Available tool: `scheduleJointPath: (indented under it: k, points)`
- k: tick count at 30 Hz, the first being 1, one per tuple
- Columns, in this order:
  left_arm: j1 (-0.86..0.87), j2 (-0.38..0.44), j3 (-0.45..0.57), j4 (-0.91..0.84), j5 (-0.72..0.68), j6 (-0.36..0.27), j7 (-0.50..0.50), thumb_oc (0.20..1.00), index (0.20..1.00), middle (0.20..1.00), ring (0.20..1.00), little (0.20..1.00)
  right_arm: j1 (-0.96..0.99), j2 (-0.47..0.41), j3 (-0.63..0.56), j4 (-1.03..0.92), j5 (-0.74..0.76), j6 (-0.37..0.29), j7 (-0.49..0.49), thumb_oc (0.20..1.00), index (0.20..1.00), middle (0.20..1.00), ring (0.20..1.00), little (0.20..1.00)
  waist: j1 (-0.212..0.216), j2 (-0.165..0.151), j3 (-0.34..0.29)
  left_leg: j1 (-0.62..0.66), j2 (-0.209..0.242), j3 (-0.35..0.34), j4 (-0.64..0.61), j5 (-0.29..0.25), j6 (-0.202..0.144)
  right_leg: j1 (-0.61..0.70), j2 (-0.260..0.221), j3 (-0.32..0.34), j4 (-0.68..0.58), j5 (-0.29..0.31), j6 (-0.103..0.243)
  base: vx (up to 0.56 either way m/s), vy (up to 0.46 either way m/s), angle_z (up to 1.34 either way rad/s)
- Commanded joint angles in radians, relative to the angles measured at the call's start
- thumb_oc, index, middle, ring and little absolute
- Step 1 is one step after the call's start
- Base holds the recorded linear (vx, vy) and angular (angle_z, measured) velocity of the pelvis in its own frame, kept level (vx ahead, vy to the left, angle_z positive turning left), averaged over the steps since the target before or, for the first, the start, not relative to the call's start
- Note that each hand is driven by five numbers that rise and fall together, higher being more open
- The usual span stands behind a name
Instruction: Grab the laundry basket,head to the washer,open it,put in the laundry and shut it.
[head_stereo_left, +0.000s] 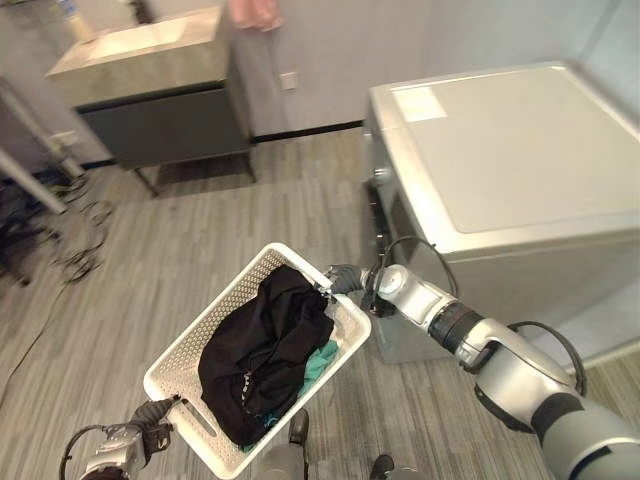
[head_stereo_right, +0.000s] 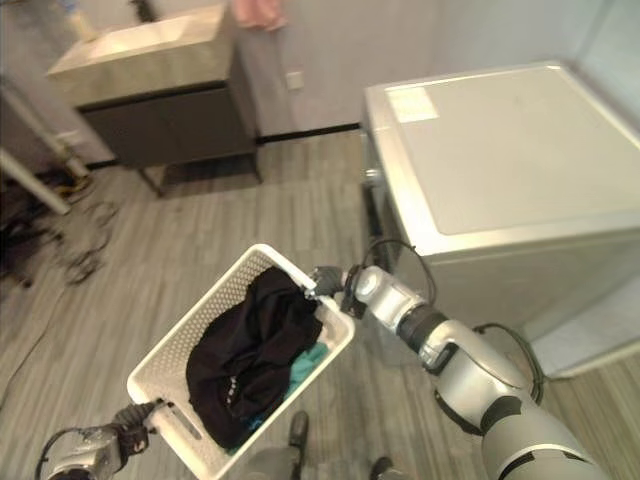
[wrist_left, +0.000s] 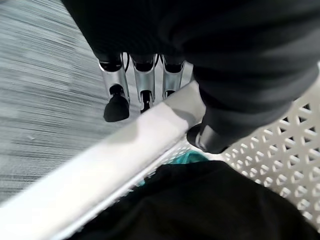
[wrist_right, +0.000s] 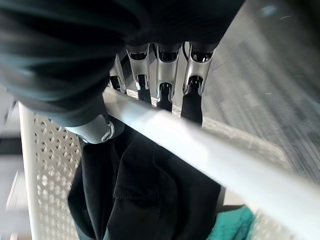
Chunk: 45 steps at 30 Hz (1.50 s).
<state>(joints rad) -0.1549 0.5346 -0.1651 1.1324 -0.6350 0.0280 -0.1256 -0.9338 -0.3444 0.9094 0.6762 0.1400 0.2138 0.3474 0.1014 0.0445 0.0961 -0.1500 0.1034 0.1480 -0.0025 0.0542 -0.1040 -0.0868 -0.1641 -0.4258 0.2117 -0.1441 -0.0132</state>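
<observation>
At 2 o'clock we see the washer (head_stereo_left: 500, 170), lid shut. Below centre hangs our basket (head_stereo_left: 190, 360) of black laundry (head_stereo_left: 265, 350); left robot hand (wrist_left: 145, 85) and right robot hand (wrist_right: 165, 75) each curl round its rim.

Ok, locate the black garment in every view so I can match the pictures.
Left eye view: black garment heaped in the white basket, lower centre.
Right eye view: in the basket, lower centre-left.
Left wrist view: beyond the rim, past the left hand.
Right wrist view: beyond the rim, past the right hand.
Shared landmark: the basket rim.
</observation>
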Motion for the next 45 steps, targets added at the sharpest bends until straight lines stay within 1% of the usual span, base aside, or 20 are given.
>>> scheduleJointPath:
  k: [1,4,5,7,9,12,13,16,18,20,21,22,23,25,33,34,35,37,40,45]
  points:
    - [-0.115,0.085,0.032,0.024,-0.057,-0.051,0.035,0.2,0.2,0.2,0.2,0.2,-0.207,0.233,-0.035,-0.073,0.047,-0.165,0.085,0.2,0.2,0.2,0.2,0.2,-0.004,-0.042,0.018,0.149,-0.046,-0.027,-0.05,-0.02,0.014,-0.006,-0.089,0.182,-0.267,0.324,0.153,0.09,0.057,0.04]
    - [-0.106,0.091,0.053,0.014,-0.088,-0.048,0.034,0.2,0.2,0.2,0.2,0.2,-0.224,0.251,-0.028,-0.063,0.042,-0.163,0.083,0.2,0.2,0.2,0.2,0.2,0.006,-0.045,0.008,0.155,-0.057,-0.016,-0.052,-0.029,0.019,-0.001,-0.094,0.193,-0.275,0.328,0.153,0.1,0.074,0.14]
    - [-0.111,0.096,0.073,-0.02,-0.175,-0.046,0.035,0.2,0.2,0.2,0.2,0.2,-0.257,0.265,-0.016,-0.055,0.032,-0.146,0.099,0.2,0.2,0.2,0.2,0.2,0.019,-0.052,0.002,0.16,-0.062,-0.008,-0.056,-0.031,0.02,0.001,-0.1,0.193,-0.284,0.333,0.154,0.08,0.069,-0.11]
    - [-0.111,0.097,0.073,-0.026,-0.18,-0.043,0.035,0.2,0.2,0.2,0.2,0.2,-0.263,0.27,-0.014,-0.052,0.028,-0.146,0.094,0.2,0.2,0.2,0.2,0.2,0.02,-0.054,0.002,0.162,-0.063,-0.006,-0.058,-0.032,0.021,0.001,-0.099,0.198,-0.285,0.333,0.153,0.05,0.034,-0.13]
    - [-0.137,0.104,0.054,-0.114,-0.245,-0.048,0.039,0.2,0.2,0.2,0.2,0.2,-0.329,0.262,0.013,-0.071,-0.012,-0.142,0.097,0.2,0.2,0.2,0.2,0.2,0.022,-0.063,-0.01,0.175,-0.061,-0.003,-0.07,-0.032,0.019,0.005,-0.096,0.208,-0.289,0.335,0.152,0.07,0.024,-0.16]
    - [-0.164,0.116,0.035,-0.248,-0.34,-0.061,0.06,0.2,0.2,0.2,0.2,0.2,-0.408,0.261,-0.004,-0.06,-0.01,-0.148,0.051,0.2,0.2,0.2,0.2,0.2,0.019,-0.071,-0.012,0.186,-0.056,-0.005,-0.079,-0.029,0.017,0.011,-0.092,0.208,-0.288,0.334,0.153,0.04,0.004,-0.12]
    - [-0.182,0.127,0.007,-0.359,-0.402,-0.072,0.073,0.2,0.2,0.2,0.2,0.2,-0.44,0.255,-0.02,-0.02,0.019,-0.141,0.019,0.2,0.2,0.2,0.2,0.2,0.013,-0.075,-0.016,0.193,-0.052,-0.011,-0.084,-0.028,0.015,0.017,-0.088,0.208,-0.288,0.331,0.153,0.04,-0.018,-0.13]
    - [-0.214,0.144,-0.03,-0.444,-0.437,-0.093,0.091,0.2,0.2,0.2,0.2,0.2,-0.459,0.223,-0.019,0.012,0.02,-0.14,-0.005,0.2,0.2,0.2,0.2,0.2,0.006,-0.078,-0.018,0.197,-0.049,-0.016,-0.085,-0.026,0.012,0.02,-0.085,0.21,-0.286,0.33,0.153,0.03,-0.016,-0.05]
    - [-0.272,0.181,-0.074,-0.555,-0.47,-0.116,0.094,0.2,0.2,0.2,0.2,0.2,-0.498,0.141,-0.022,0.022,0.053,-0.137,-0.041,0.2,0.2,0.2,0.2,0.2,-0.015,-0.079,-0.022,0.205,-0.045,-0.013,-0.085,-0.028,0.009,0.023,-0.079,0.216,-0.288,0.33,0.155,0.03,-0.028,-0.06]
    - [-0.413,0.231,-0.153,-0.673,-0.495,-0.141,0.113,0.2,0.2,0.2,0.2,0.2,-0.553,0.04,-0.01,0.038,0.082,-0.14,-0.064,0.2,0.2,0.2,0.2,0.2,-0.036,-0.074,-0.03,0.207,-0.042,-0.008,-0.085,-0.025,0.003,0.02,-0.072,0.227,-0.292,0.331,0.157,0.02,-0.046,-0.02]
    - [-0.563,0.215,-0.246,-0.647,-0.484,-0.152,0.124,0.2,0.2,0.2,0.2,0.2,-0.599,-0.017,0.016,0.073,0.095,-0.133,-0.067,0.2,0.2,0.2,0.2,0.2,-0.061,-0.066,-0.035,0.205,-0.039,-0.002,-0.085,-0.021,-0.003,0.014,-0.066,0.235,-0.295,0.331,0.157,0.02,-0.05,-0.04]
    - [-0.64,0.195,-0.287,-0.605,-0.479,-0.152,0.125,0.2,0.2,0.2,0.2,0.2,-0.624,-0.04,0.028,0.106,0.106,-0.131,-0.074,0.2,0.2,0.2,0.2,0.2,-0.077,-0.061,-0.035,0.209,-0.035,0.003,-0.085,-0.023,-0.008,0.014,-0.062,0.24,-0.295,0.328,0.158,0.0,-0.037,-0.03]
    - [-0.645,0.194,-0.289,-0.602,-0.48,-0.152,0.124,0.2,0.2,0.2,0.2,0.2,-0.626,-0.042,0.028,0.106,0.106,-0.132,-0.074,0.2,0.2,0.2,0.2,0.2,-0.075,-0.063,-0.035,0.206,-0.037,0.003,-0.085,-0.02,-0.008,0.011,-0.063,0.24,-0.296,0.331,0.158,0.0,-0.032,-0.12]
    - [-0.773,0.149,-0.346,-0.447,-0.475,-0.138,0.115,0.2,0.2,0.2,0.2,0.2,-0.674,-0.082,0.068,0.158,0.135,-0.122,-0.06,0.2,0.2,0.2,0.2,0.2,-0.11,-0.055,-0.042,0.205,-0.032,0.016,-0.085,-0.016,-0.015,-0.001,-0.055,0.256,-0.299,0.332,0.159,0.0,-0.034,-0.24]
    - [-1.16,-0.018,-0.522,-0.013,-0.379,-0.086,0.068,0.2,0.2,0.2,0.2,0.2,-0.869,-0.175,0.185,0.437,0.28,-0.1,-0.024,0.2,0.2,0.2,0.2,0.2,-0.193,-0.027,-0.05,0.193,-0.015,0.065,-0.085,0.0,-0.04,-0.048,-0.03,0.302,-0.299,0.335,0.16,0.01,-0.025,-0.21]
    - [-1.16,-0.018,-0.522,-0.013,-0.379,-0.086,0.068,0.2,0.2,0.2,0.2,0.2,-0.869,-0.175,0.185,0.437,0.28,-0.1,-0.024,0.2,0.2,0.2,0.2,0.2,-0.192,-0.027,-0.051,0.192,-0.016,0.065,-0.085,0.0,-0.04,-0.05,-0.03,0.302,-0.299,0.335,0.16,0.0,-0.036,-0.05]
    - [-1.242,-0.055,-0.552,0.06,-0.34,-0.076,0.07,0.2,0.2,0.2,0.2,0.2,-0.914,-0.204,0.215,0.537,0.291,-0.096,-0.013,0.2,0.2,0.2,0.2,0.2,-0.213,-0.02,-0.049,0.183,-0.011,0.076,-0.085,0.004,-0.046,-0.068,-0.026,0.314,-0.299,0.338,0.16,0.0,-0.043,-0.08]
    - [-1.303,-0.085,-0.569,0.123,-0.292,-0.065,0.073,0.2,0.2,0.2,0.2,0.2,-0.959,-0.226,0.236,0.633,0.291,-0.084,-0.01,0.2,0.2,0.2,0.2,0.2,-0.228,-0.014,-0.049,0.172,-0.006,0.085,-0.085,0.009,-0.05,-0.084,-0.023,0.322,-0.299,0.338,0.16,0.01,-0.052,-0.09]
    - [-1.382,-0.136,-0.591,0.162,-0.248,-0.048,0.074,0.2,0.2,0.2,0.2,0.2,-1.005,-0.272,0.259,0.724,0.26,-0.065,-0.007,0.2,0.2,0.2,0.2,0.2,-0.249,0.001,-0.045,0.155,-0.003,0.095,-0.085,0.015,-0.057,-0.114,-0.018,0.338,-0.299,0.338,0.159,0.01,-0.046,-0.13]
    - [-1.449,-0.201,-0.6,0.191,-0.188,-0.035,0.092,0.2,0.2,0.2,0.2,0.2,-1.046,-0.312,0.282,0.755,0.228,-0.041,-0.002,0.2,0.2,0.2,0.2,0.2,-0.274,0.028,-0.038,0.136,0.001,0.111,-0.085,0.032,-0.065,-0.153,-0.006,0.366,-0.299,0.336,0.152,0.04,-0.052,-0.13]
